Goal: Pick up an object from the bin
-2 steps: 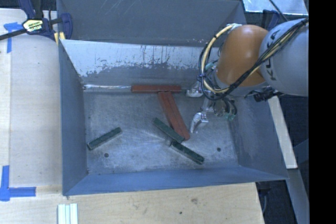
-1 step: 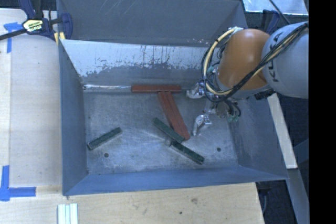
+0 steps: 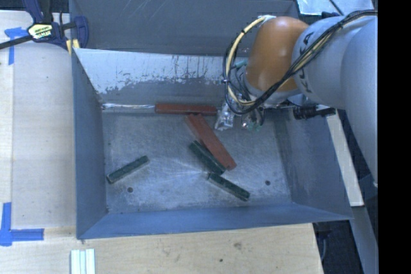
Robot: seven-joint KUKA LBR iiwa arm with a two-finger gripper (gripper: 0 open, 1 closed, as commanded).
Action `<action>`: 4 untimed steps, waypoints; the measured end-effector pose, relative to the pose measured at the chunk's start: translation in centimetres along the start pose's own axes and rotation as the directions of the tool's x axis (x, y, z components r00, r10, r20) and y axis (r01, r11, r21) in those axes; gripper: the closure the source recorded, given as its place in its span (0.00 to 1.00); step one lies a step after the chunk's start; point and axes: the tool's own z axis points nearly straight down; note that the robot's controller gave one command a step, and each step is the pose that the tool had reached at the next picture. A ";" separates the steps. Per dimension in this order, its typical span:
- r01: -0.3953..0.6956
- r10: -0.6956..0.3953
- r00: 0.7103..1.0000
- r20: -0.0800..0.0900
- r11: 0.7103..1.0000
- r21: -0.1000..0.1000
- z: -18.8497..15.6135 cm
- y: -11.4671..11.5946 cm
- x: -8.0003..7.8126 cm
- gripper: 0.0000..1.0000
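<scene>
A grey metal bin (image 3: 90,138) seen from above, with sloping walls and a flat, scuffed floor that holds five thin, straight bars.

At lower left of the floor, well apart from the others, a short dark green bar (image 3: 128,170) lies tilted, its right end higher in the frame.

At the centre, along the foot of the back wall, a long reddish-brown bar (image 3: 185,109) lies level. Just below it, a slanted reddish-brown bar (image 3: 212,143), flat and wider, runs down towards the lower right. A middle dark green bar (image 3: 207,157) lies against the slanted bar's lower left side, on much the same slant; whether it overlaps that bar is hard to make out. Just below these, a lower dark green bar (image 3: 228,187) lies on its own, pointing down and to the right.

Right of centre, the hand (image 3: 225,119) comes down at the right end of the long reddish-brown bar, close to the upper end of the slanted one. Its tip is small, dark and partly metallic, and I cannot tell whether the hand is open or closed, nor whether it touches either bar. A rounded orange cover (image 3: 273,51) and looping cables (image 3: 237,48) hide most of it. The pale grey arm (image 3: 340,61) fills the upper right of the frame, is cut off at the right edge, and hides part of the bin's right wall.
</scene>
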 end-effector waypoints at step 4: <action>0.003 -0.003 1.000 0.001 1.000 -0.002 0.0 0.2 0.0 1.00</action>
